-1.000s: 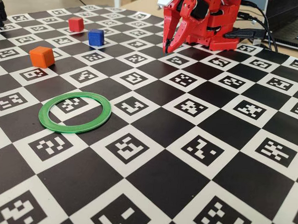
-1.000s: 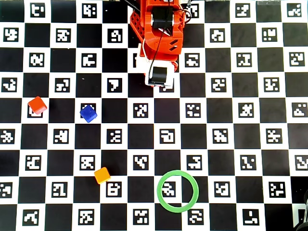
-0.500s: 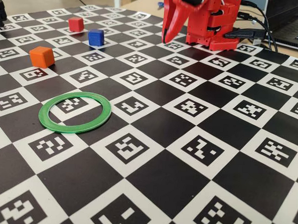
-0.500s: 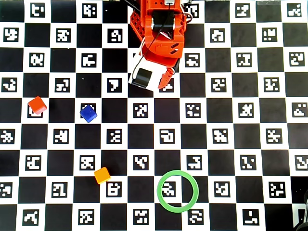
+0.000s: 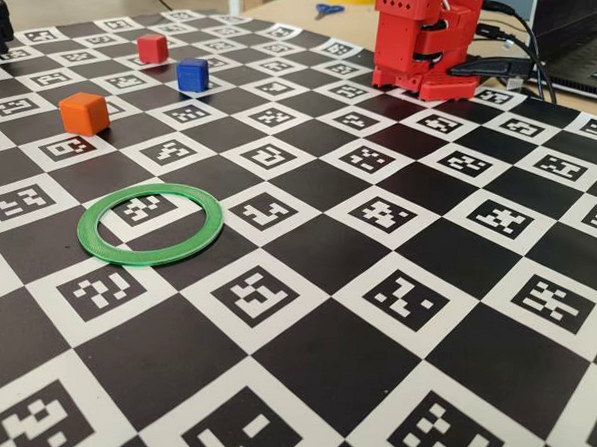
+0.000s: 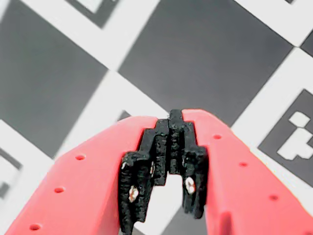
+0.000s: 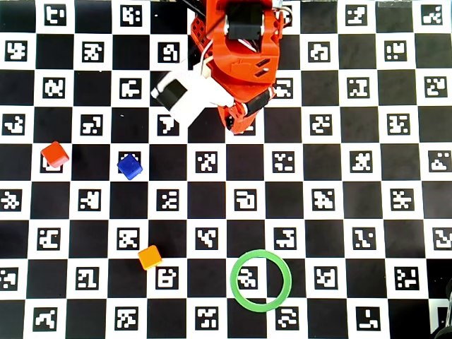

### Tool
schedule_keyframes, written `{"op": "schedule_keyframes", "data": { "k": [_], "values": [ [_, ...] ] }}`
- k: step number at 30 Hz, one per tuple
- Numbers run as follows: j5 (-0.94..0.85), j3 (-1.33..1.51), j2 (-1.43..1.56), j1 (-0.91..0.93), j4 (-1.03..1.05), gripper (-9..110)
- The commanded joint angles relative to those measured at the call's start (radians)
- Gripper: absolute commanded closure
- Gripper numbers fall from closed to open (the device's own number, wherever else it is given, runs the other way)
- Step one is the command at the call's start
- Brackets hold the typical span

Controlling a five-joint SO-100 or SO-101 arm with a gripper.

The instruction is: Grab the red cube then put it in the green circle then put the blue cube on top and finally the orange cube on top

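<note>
The fingers [image 6: 176,117] are pressed together, holding nothing, above the checkered worktop [image 7: 395,233]. In the overhead view, the red cube [image 7: 54,153], blue cube [image 7: 130,167] and orange cube [image 7: 149,257] sit apart, all outside the empty green circle [image 7: 262,280].

Matte plastic all round: red cube [image 5: 152,48], blue cube [image 5: 192,74], orange cube [image 5: 84,112]. Green circle [image 5: 150,223] plastic too, finely ridged on top. Tabletop [image 5: 444,321] smooth printed sheet, slight sheen. Tool [image 6: 171,128] layered 3D-printed plastic, red with rough black pads.
</note>
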Motion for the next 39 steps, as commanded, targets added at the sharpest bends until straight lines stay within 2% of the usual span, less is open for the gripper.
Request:
{"op": "schedule_keyframes", "data": {
  "k": [1,11,20,28,34,39],
  "values": [
    [0.067,-0.216,-0.097,0.081,0.014,106],
    [0.25,-0.522,-0.367,0.341,0.021,97],
    [0.462,-0.905,-0.597,0.571,0.196,84],
    [0.511,-1.131,-0.827,0.736,0.242,75],
    [0.531,-1.166,-0.976,0.821,0.242,64],
    [0.551,-1.161,-1.069,0.845,0.232,61]
  ]
}}
